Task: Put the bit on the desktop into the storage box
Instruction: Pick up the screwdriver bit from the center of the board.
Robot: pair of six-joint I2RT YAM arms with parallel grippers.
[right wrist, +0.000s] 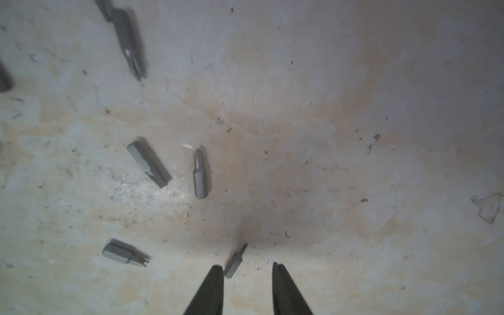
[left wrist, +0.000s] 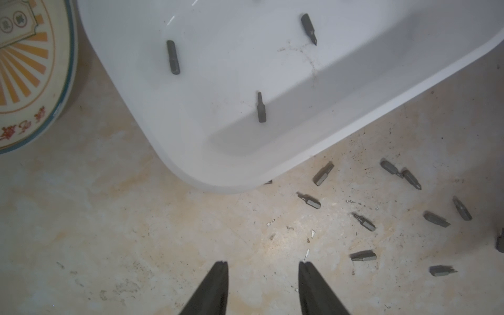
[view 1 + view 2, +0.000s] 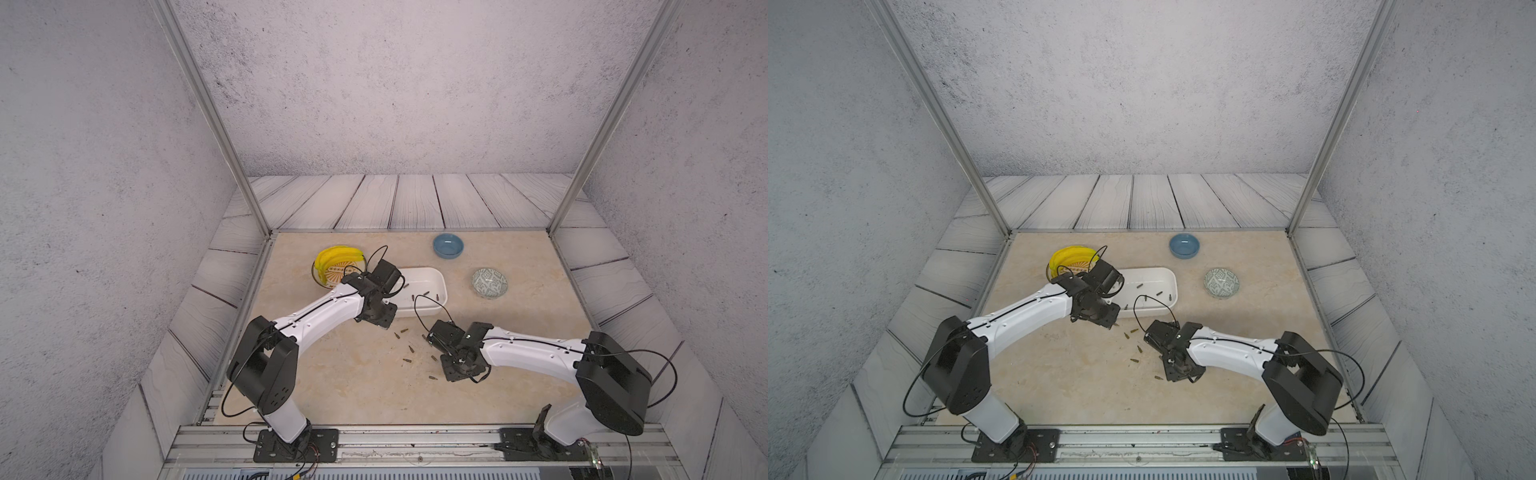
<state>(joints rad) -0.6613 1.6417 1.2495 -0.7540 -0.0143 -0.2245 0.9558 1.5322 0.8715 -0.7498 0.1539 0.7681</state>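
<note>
The white storage box (image 3: 432, 279) lies on the beige desktop (image 3: 353, 374) with several grey bits (image 2: 261, 107) inside it. Several more bits (image 2: 309, 200) are scattered on the desktop (image 2: 109, 218) just off the storage box's (image 2: 218, 131) near corner, also seen in a top view as bits (image 3: 411, 348). My left gripper (image 2: 263, 263) hangs open over bare desktop beside that corner, with nothing between its fingers. My right gripper (image 1: 246, 264) is open low over the desktop (image 1: 341, 163). One bit (image 1: 234, 263) lies between its jaws, close against one fingertip.
A blue-rimmed patterned dish (image 3: 332, 266) stands behind the left arm, right beside the box. A blue bowl (image 3: 448, 245) and a grey-green patterned bowl (image 3: 489, 282) stand at the back right. Grey plank panels and metal posts border the desktop.
</note>
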